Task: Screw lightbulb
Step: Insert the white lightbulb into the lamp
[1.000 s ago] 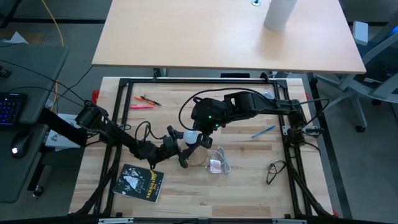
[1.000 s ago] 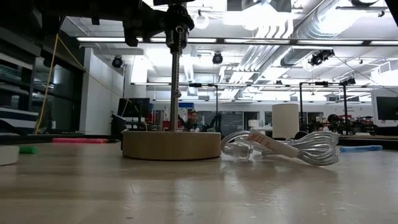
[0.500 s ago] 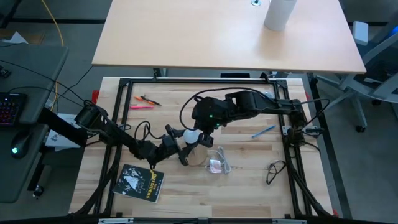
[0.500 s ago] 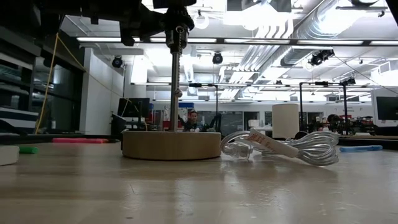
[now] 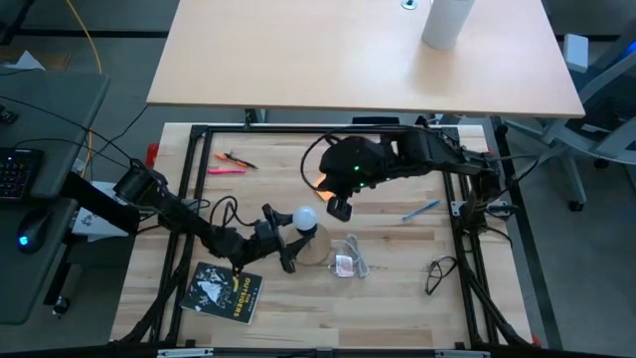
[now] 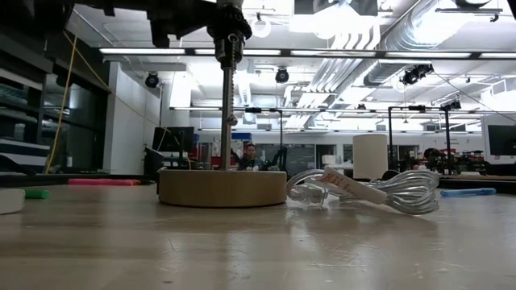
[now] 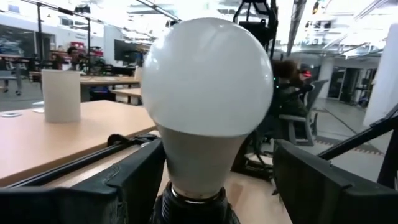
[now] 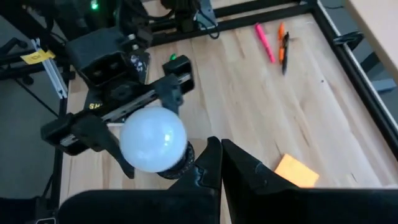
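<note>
The lightbulb (image 5: 305,220) stands upright in the black socket (image 8: 180,163) on the wooden disc (image 6: 222,188), between the left gripper's (image 5: 288,239) wide-spread fingers (image 7: 134,180), which flank it without touching. The right gripper (image 5: 340,208), fingers pressed together and empty, has pulled up and away from it. That suggests the screwing is finished or paused. The threads are hidden, so seating is unclear.
</note>
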Controlling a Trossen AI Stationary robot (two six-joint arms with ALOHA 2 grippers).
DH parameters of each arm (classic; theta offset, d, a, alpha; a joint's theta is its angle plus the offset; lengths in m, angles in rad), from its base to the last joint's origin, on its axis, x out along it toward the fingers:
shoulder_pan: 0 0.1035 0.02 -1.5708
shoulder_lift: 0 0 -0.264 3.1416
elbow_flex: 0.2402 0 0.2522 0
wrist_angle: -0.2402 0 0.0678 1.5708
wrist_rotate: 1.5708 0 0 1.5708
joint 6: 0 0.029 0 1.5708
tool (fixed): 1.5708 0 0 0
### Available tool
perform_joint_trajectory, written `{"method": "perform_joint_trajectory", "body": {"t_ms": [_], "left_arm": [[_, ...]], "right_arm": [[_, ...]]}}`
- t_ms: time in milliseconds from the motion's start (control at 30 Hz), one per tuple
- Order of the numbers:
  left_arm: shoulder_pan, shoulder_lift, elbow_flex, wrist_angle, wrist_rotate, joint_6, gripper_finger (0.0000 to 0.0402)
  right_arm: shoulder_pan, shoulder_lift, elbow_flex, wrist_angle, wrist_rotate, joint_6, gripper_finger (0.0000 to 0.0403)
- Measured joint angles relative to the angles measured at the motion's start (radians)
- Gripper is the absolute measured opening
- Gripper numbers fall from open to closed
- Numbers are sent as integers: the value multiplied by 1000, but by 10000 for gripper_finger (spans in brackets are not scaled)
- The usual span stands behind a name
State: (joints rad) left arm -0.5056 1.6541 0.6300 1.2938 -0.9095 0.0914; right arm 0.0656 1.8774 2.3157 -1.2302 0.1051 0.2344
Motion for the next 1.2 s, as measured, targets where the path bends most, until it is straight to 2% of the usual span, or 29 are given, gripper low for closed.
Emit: {"method": "perform_joint_trajectory", "body": {"t_ms": [167,367,667,867,933,1000,1067,1133,1200], "left_arm": [[-49,-44,0,-90,-39,-9,274],[-95,-96,0,-231,-143,-9,274],[-100,-105,0,-244,-153,-11,274],[-181,-150,0,-263,-157,-6,273],[-216,-185,0,-266,-162,20,267],[-248,-228,0,-267,-181,55,248],[-278,-272,0,-274,-213,84,213],[-294,-314,8,-313,-241,94,159],[-296,-348,37,-384,-261,87,86]], "right_arm": [[-16,-16,0,-25,0,-10,0],[-27,-22,0,-27,2,-34,0],[-27,-22,0,-55,2,-63,0],[-27,-23,0,-160,18,-84,0],[-27,-23,0,-201,-16,-97,0],[-27,-23,-3,-234,-64,-120,0],[-26,-23,-10,-265,-93,-130,0],[-26,-23,-21,-277,-122,-126,0],[-18,-23,-41,-270,-166,-115,0]]}}
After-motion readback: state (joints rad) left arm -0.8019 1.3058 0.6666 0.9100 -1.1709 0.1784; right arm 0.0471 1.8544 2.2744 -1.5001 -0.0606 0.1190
